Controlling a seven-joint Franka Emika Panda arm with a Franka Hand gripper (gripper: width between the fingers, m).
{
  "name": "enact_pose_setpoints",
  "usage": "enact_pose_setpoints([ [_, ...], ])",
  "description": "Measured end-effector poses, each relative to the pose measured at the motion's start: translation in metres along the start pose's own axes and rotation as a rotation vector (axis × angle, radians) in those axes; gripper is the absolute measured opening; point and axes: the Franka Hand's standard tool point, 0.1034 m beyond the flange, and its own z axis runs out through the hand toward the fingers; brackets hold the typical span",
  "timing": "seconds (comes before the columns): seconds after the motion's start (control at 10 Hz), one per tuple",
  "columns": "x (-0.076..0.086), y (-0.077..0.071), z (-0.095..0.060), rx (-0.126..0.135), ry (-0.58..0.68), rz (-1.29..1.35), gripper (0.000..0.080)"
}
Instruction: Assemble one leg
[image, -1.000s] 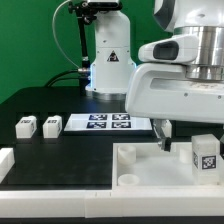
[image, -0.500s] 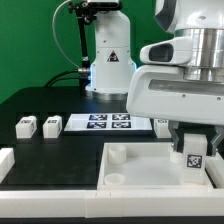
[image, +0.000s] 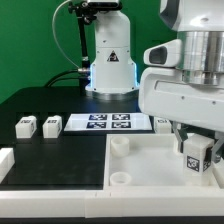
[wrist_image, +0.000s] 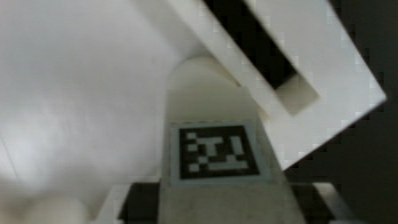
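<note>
My gripper (image: 193, 150) is shut on a leg (image: 192, 156), a small white block with a black-and-white marker on its face. It holds the leg over the right part of the large white tray (image: 140, 170). In the wrist view the leg (wrist_image: 219, 120) fills the space between my two dark fingers (wrist_image: 143, 200), with the tray floor (wrist_image: 71, 100) and the tray wall (wrist_image: 267, 75) beyond it. Two more legs (image: 26, 126) (image: 51, 125) stand on the black table at the exterior view's left.
The marker board (image: 108, 123) lies behind the tray, in front of the robot base (image: 110, 60). A white part (image: 5, 160) sits at the left edge. Round sockets (image: 122, 143) (image: 121, 180) show at the tray's left corners.
My gripper has moved toward the exterior view's right and closed on the leg standing on the tray. The tray has shifted a little sideways.
</note>
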Motion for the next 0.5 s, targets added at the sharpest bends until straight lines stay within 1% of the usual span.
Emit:
enact_pose_setpoints([
  [0.1,0.0039,0.0022,-0.0023,-0.005,-0.049,0.15,0.0294],
  [0.2,0.0091,0.0062,-0.0013,-0.012,-0.079,0.309,0.0295],
  [0.3,0.0089,0.0073,0.0002,-0.021,-0.079,0.489,0.0297],
  [0.5,0.0042,0.0067,0.0035,-0.038,-0.075,0.698,0.0297],
])
